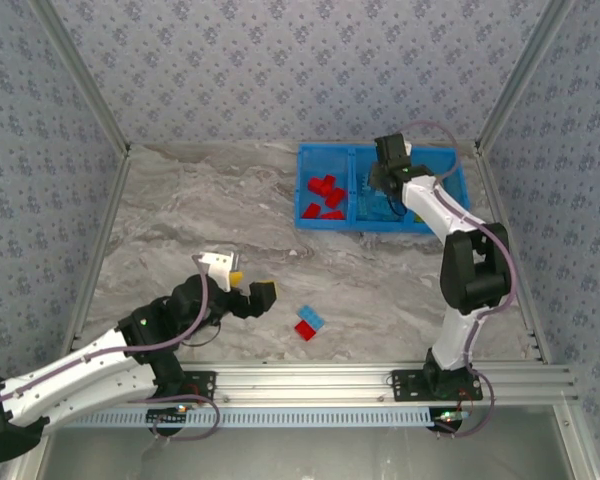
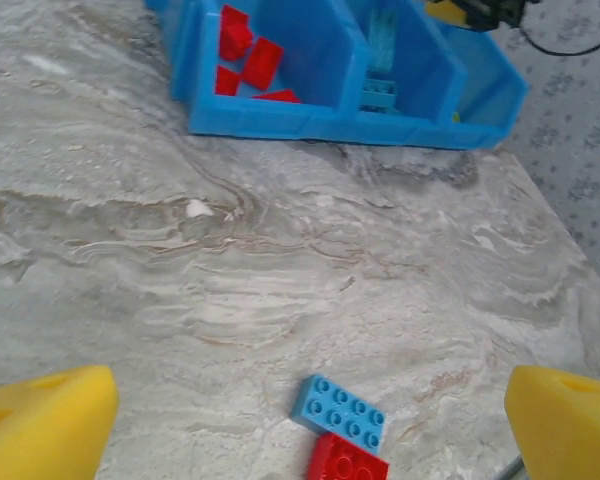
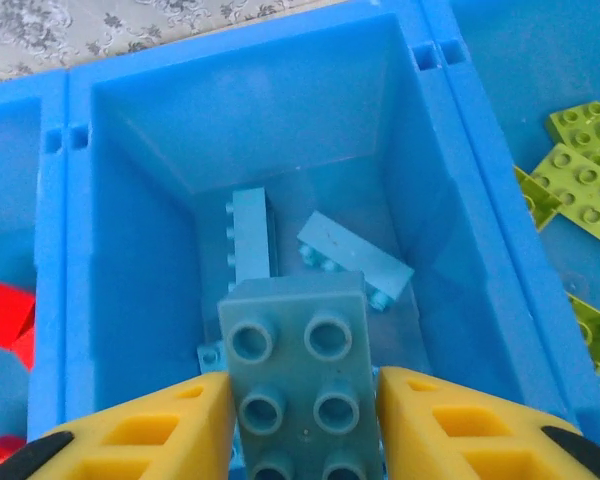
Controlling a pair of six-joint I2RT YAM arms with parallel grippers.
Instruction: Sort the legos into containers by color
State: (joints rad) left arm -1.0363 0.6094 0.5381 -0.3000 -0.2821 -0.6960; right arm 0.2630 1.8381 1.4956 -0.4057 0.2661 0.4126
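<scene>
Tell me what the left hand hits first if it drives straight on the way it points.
Probably the blue bin, beyond the loose red and blue bricks. Depth is unclear, so the table might come first.

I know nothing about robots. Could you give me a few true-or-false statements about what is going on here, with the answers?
1. Two bricks lie loose on the table: a loose blue brick and a loose red brick. True.
2. The sorted red bricks lie in the middle compartment of the bin. False: they lie in an end compartment; the middle one holds light blue ones.
3. The left gripper holds a brick. False: it is open, with nothing between its fingers.
4. The right gripper has a light blue brick between its fingers above the bin. True.
5. Green bricks lie in the bin. True.
</scene>
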